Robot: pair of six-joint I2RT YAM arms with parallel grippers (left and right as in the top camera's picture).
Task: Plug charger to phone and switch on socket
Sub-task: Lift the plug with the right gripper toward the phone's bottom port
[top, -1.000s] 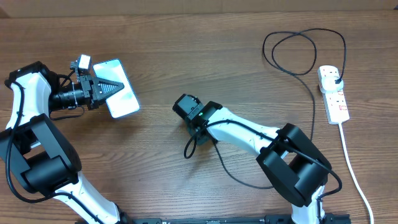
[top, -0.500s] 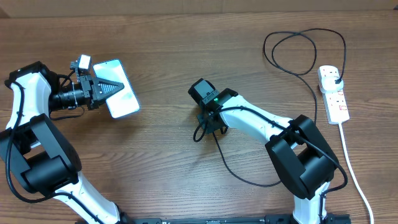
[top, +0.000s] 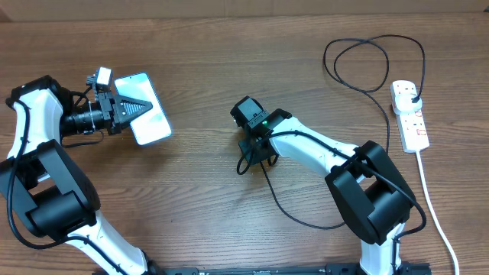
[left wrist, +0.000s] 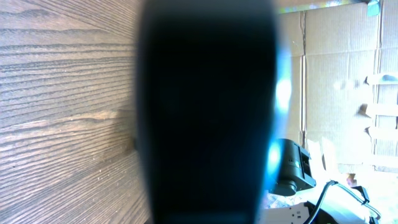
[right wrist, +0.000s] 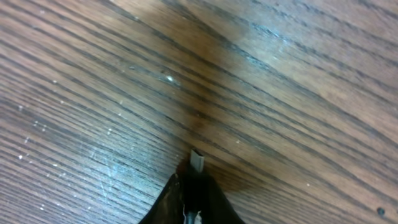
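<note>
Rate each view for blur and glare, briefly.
Overhead: sharp and evenly lit, though the phone screen shows as a bright, near-white patch. Left wrist: a black, badly defocused shape fills the middle, blocking about a third of the view; the table grain beside it is crisp. Right wrist: soft glare on the table, upper right; the charger tip is sharp.

One phone, one charger, one socket with seemingly two outlets, and two arms.

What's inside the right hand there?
The charger: its silver connector tip pokes out of the shut right hand. How much is pinched inside is covered.
</note>
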